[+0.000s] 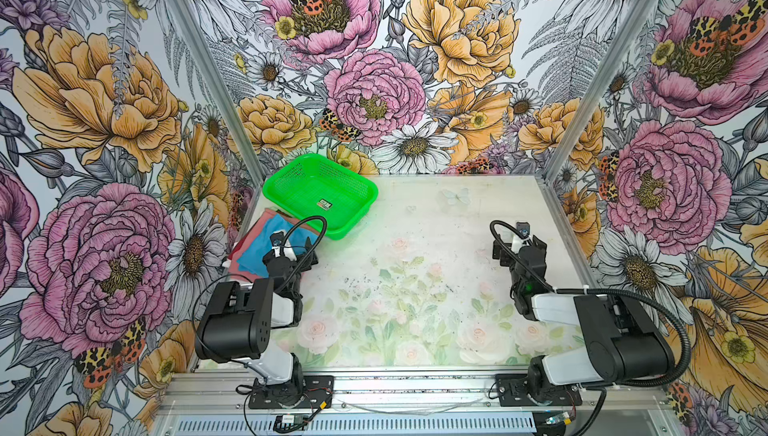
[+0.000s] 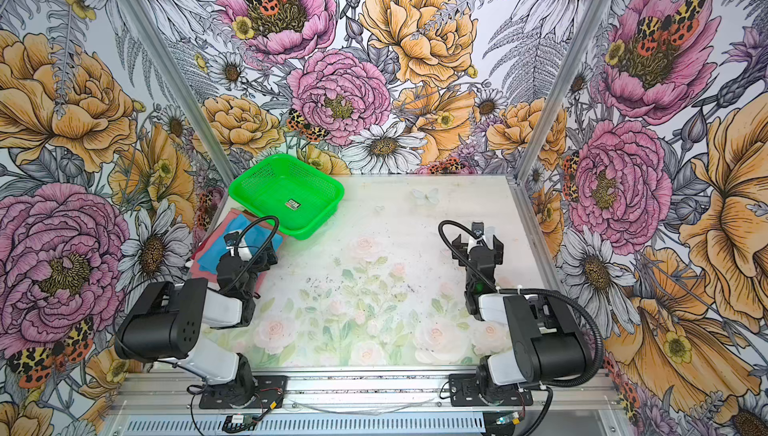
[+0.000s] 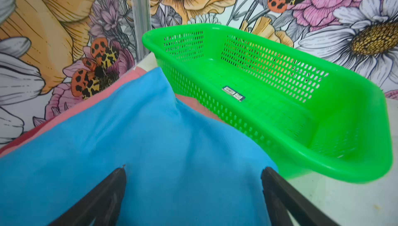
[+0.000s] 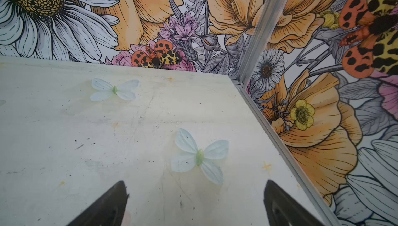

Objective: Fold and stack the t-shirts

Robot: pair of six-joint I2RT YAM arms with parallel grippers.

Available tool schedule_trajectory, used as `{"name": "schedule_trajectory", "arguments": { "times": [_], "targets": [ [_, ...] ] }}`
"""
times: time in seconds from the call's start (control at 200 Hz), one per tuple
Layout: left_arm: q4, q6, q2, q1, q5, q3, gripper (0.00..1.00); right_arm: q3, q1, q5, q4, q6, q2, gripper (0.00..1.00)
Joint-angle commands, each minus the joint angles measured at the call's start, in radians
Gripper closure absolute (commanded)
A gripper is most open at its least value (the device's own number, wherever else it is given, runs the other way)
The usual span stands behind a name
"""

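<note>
Left gripper (image 3: pixel 193 168) spread wide, nothing held. Blue t-shirt (image 3: pixel 140 132) seen directly beneath and ahead of it, laid flat atop pink t-shirt (image 3: pixel 129 78); pink edges showing beyond. Green basket (image 3: pixel 344 106) just beside stack. Right gripper (image 4: pixel 195 181) wide, empty, over desk (image 4: pixel 86 138), well apart from shirts.

This is a robotics test cell in a lab. Bare aluminium posts (image 1: pixel 203 68) frame a booth whose walls (image 1: pixel 104 101) are flat panels printed with oversized flowers and moths. The tabletop (image 1: pixel 436 221) carries a faded rose print, scuffed and speckled. A left arm (image 1: pixel 245 321) and a right arm (image 1: pixel 602 330), black and white, are bolted on plates to an aluminium rail (image 1: pixel 415 386) along the front edge, with corrugated cable (image 1: pixel 681 338) looping free and a slotted vent strip (image 1: pixel 374 425) below
</note>
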Motion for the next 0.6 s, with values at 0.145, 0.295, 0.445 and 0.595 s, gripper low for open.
{"name": "schedule_trajectory", "arguments": {
  "times": [0.145, 0.295, 0.445, 0.595],
  "targets": [
    [-0.099, 0.05, -0.018, -0.03, 0.104, 0.112, 0.01, 0.008, -0.037, -0.043, 0.151, 0.066, 0.078, 0.01],
    [-0.137, 0.079, -0.02, -0.063, 0.057, 0.128, 0.01, 0.041, -0.04, 0.015, 0.069, 0.1, 0.067, 0.01],
    [-0.138, 0.073, -0.02, -0.066, 0.039, 0.13, 0.01, 0.029, -0.04, 0.014, 0.099, 0.094, 0.072, 0.01],
    [-0.136, 0.075, -0.02, -0.068, 0.035, 0.128, 0.01, 0.045, -0.04, 0.018, 0.066, 0.098, 0.07, 0.0]
  ]
}}
